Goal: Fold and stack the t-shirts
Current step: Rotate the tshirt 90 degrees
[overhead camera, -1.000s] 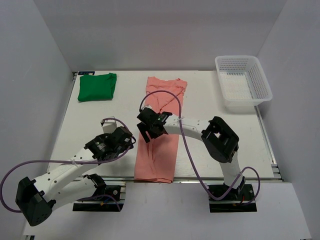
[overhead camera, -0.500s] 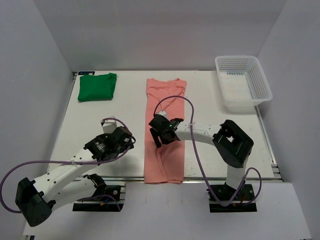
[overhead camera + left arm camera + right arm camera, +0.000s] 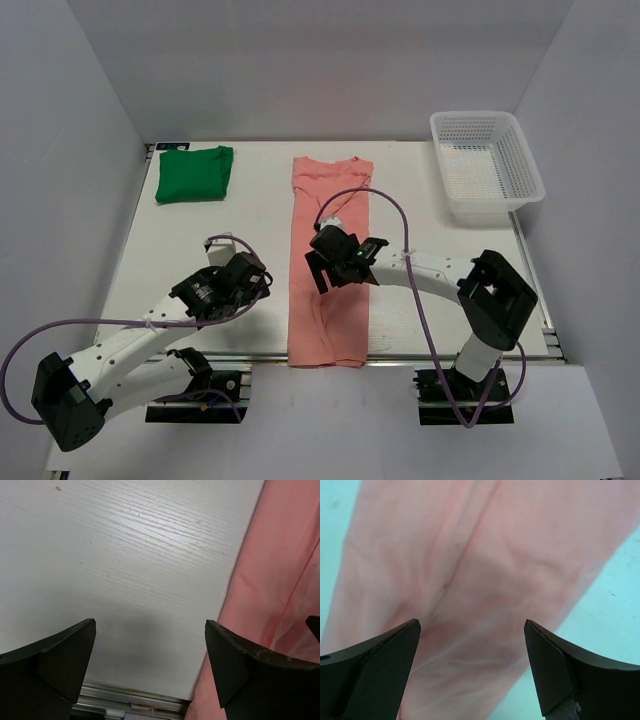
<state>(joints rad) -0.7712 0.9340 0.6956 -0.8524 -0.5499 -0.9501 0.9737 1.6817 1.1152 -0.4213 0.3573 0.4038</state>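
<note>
Left gripper (image 3: 150,630) and right gripper (image 3: 471,630) both gape wide, empty. The pink shirt (image 3: 330,190) looks limp, light; I'd pinch its hem corners.

we see a plain salmon-pink t-shirt (image 3: 322,325) and a plain bright green t-shirt (image 3: 194,173). the basket (image 3: 480,116) is white, its walls a mesh of small holes. the table (image 3: 125,555) is white with a faint wood grain. the left arm (image 3: 120,348) and right arm (image 3: 430,270) are white with black joints, and their cables (image 3: 90,322) are purple.
</note>
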